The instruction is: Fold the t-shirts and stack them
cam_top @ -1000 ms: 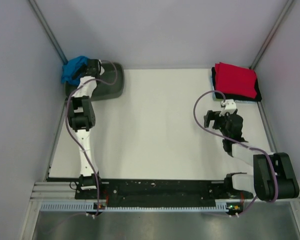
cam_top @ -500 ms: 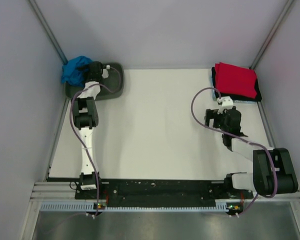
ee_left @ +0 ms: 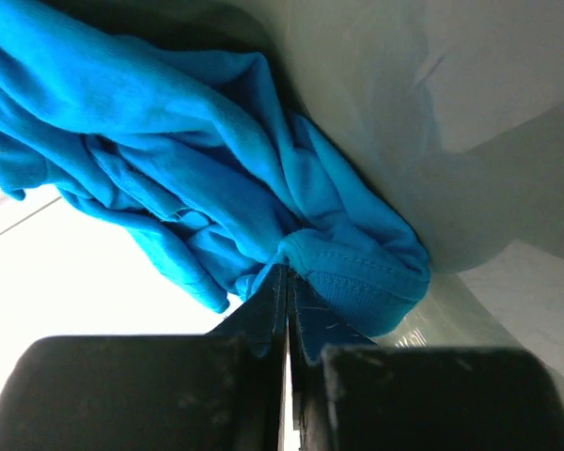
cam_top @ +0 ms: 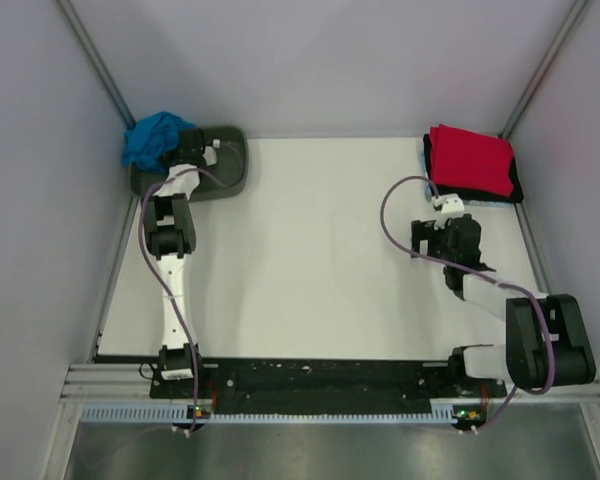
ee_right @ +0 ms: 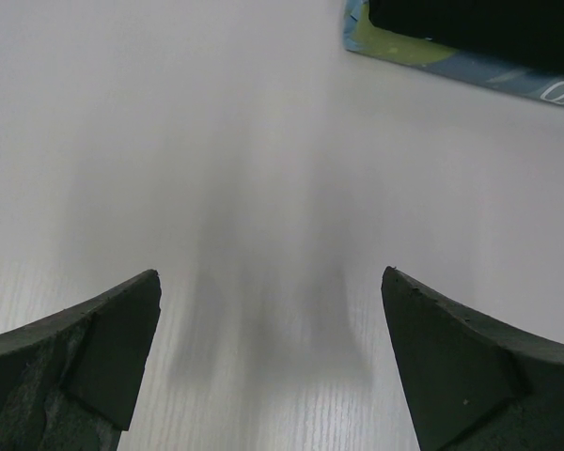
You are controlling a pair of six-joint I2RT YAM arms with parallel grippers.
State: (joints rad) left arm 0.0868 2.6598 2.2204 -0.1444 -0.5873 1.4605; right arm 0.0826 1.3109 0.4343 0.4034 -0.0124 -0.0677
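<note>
Currently the left claw (ee_left: 287, 274) is clamped shut on a fold of the turquoise t-shirt (ee_left: 169, 141), which lies bunched at the far-left corner, partly over the dark tub (cam_top: 228, 170). The right claw (ee_right: 271, 277) is spread wide above the bare surface (cam_top: 310, 260), near the folded red t-shirt (cam_top: 470, 160) at the far-right corner.

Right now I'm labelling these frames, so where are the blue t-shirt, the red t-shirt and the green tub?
blue t-shirt (cam_top: 150, 138): top external view, middle of the bunched cloth.
red t-shirt (cam_top: 470, 160): top external view, centre of the folded top.
green tub (cam_top: 230, 175): top external view, bare right part.
</note>
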